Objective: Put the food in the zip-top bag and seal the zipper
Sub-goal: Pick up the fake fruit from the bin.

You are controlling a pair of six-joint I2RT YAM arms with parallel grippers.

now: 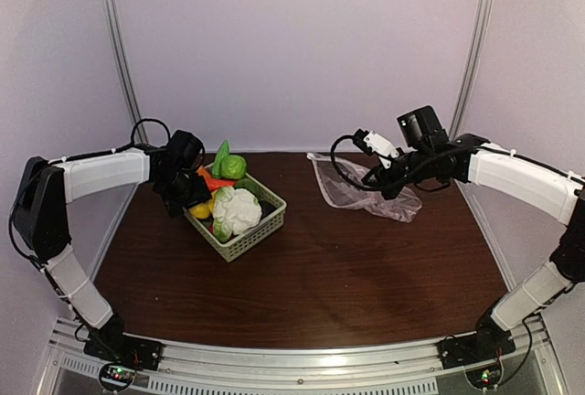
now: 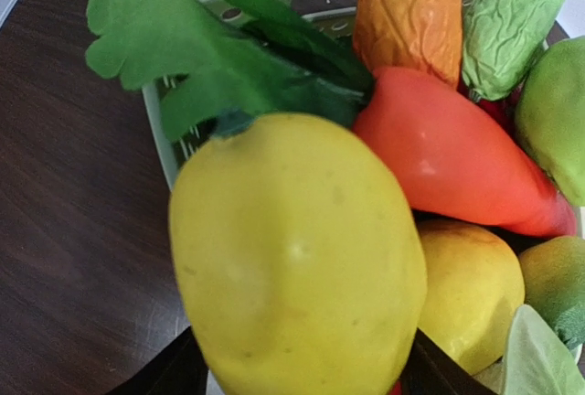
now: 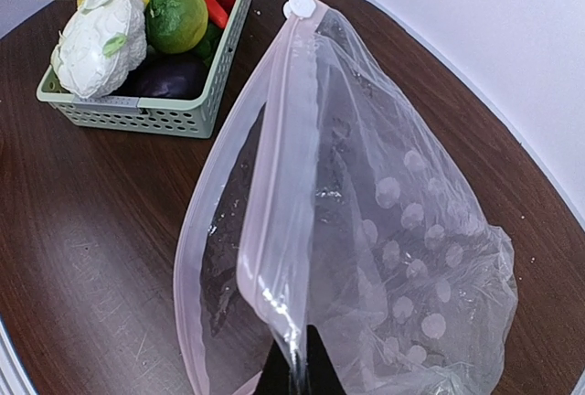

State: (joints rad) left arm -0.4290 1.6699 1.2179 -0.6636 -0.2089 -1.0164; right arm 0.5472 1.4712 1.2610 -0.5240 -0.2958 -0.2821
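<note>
Only the 2 wrist views show this: left gripper [image 2: 306, 375] closes around yellow pepper [image 2: 292, 258]; right gripper [image 3: 295, 372] pinches zip-top bag [image 3: 402, 230] rim.

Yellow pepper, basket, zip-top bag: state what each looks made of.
Yellow pepper: smooth, glossy moulded plastic, probably; soft highlights. Basket: matte pale green rigid plastic, moulded lattice. Zip-top bag: thin clear plastic film, crinkled, see-through.

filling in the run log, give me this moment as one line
left gripper: closing on yellow pepper at basket | right gripper: shut on zipper, zip-top bag mouth open | inside: nothing seen
</note>
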